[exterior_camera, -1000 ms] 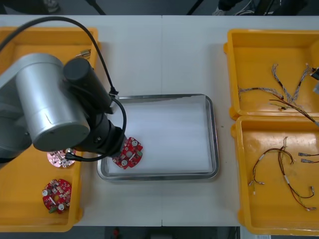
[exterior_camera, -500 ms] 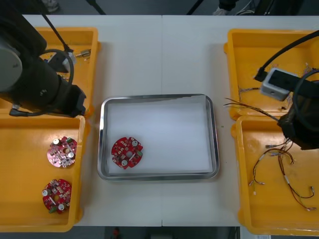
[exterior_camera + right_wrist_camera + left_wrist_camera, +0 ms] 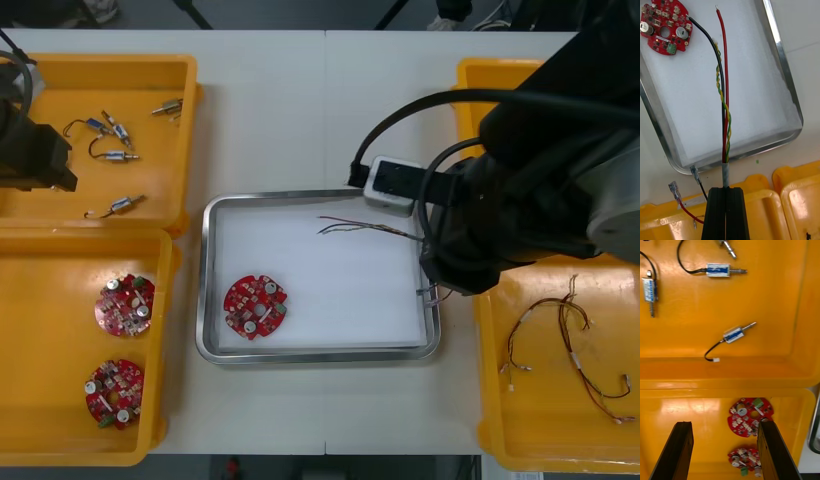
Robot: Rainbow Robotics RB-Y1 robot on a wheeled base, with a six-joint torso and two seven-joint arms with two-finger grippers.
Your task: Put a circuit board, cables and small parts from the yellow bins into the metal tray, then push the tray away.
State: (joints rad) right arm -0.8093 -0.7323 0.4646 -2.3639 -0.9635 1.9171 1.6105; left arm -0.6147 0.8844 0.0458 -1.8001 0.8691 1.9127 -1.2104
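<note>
Right claw (image 3: 726, 189) clamps one end of the cable (image 3: 723, 93), which runs straight out from its tips across the metal tray (image 3: 784, 78) toward the circuit board (image 3: 666, 32); left claw (image 3: 725, 423) gapes above yellow bins (image 3: 790, 296).

Right gripper (image 3: 727, 191), jaws pinched nearly together, left gripper (image 3: 725, 424), jaws apart, seemingly idle.

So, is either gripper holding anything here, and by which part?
The right gripper pinches a red, black and yellow cable by its grey sleeve, free ends over the metal tray. The left gripper, open over the yellow bins, holds nothing.
</note>
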